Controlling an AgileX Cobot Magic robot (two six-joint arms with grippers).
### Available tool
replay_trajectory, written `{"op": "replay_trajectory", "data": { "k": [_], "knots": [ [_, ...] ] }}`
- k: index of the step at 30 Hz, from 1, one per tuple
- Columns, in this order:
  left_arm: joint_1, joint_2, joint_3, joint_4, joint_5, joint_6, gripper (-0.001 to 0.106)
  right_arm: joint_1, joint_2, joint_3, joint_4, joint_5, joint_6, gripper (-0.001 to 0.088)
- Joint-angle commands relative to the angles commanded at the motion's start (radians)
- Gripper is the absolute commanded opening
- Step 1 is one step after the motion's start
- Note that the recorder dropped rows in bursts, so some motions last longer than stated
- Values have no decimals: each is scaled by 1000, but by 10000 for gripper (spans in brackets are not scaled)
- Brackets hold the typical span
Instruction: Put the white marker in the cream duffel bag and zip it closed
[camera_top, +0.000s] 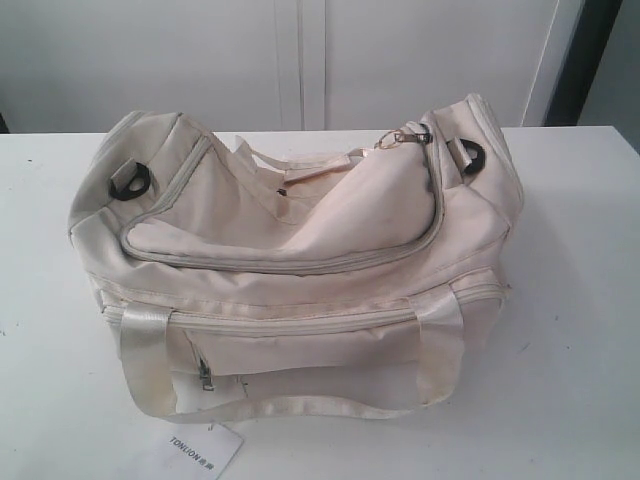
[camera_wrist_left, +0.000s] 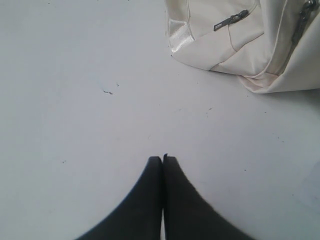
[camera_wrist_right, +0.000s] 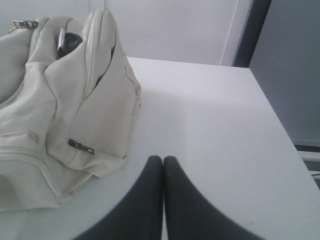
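Left fingers (camera_wrist_left: 150, 192) and right fingers (camera_wrist_right: 150, 192) both clenched, empty, over worktop (camera_top: 585, 320); cream duffel bag (camera_top: 300, 215) slumped on it, top zip (camera_top: 300, 268) apparently closed.

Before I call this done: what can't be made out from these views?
White marker: in no view; the cream duffel bag would hide it if inside.
Top zipper: exterior view, far run hidden behind the slumped flap.
Paper tag: exterior view, cut by the bottom edge.
Left pincer, right pincer: outside the exterior view.
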Motion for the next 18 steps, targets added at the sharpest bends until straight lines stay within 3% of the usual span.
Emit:
{"op": "replay_trajectory", "data": {
  "k": [18],
  "knots": [
    [0, 0, 0, 0, 0, 0, 0, 0, -23, 0, -6, 5, 29, 0]
  ]
}}
